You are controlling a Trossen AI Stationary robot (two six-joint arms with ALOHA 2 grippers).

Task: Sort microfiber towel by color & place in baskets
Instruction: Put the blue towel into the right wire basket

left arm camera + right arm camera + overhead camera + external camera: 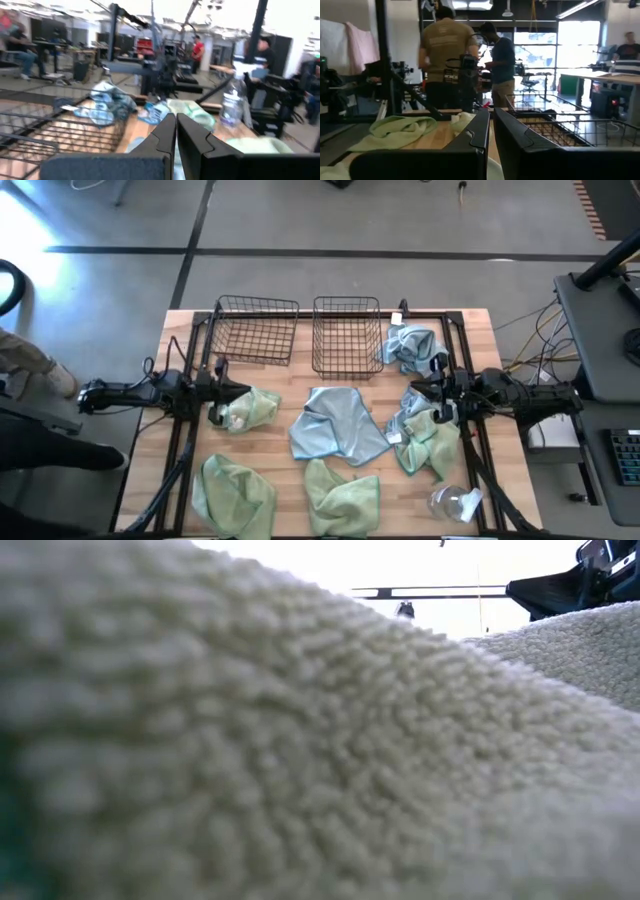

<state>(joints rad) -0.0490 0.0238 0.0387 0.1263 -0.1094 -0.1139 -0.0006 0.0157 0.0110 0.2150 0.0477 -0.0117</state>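
Both black wire-mesh baskets (258,330) sit empty while every green and blue-grey microfiber towel (335,425) lies on the table, my left gripper (222,392) and right gripper (418,393) pressed together, holding nothing

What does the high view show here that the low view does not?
Only the high view shows the layout: two empty wire baskets at the table's far edge, a blue-grey towel spread mid-table, green towels along the near edge, and a clear bottle. Only the low view shows pile texture close up, a pale towel filling nearly its whole frame. Both show towels and dark arm hardware.
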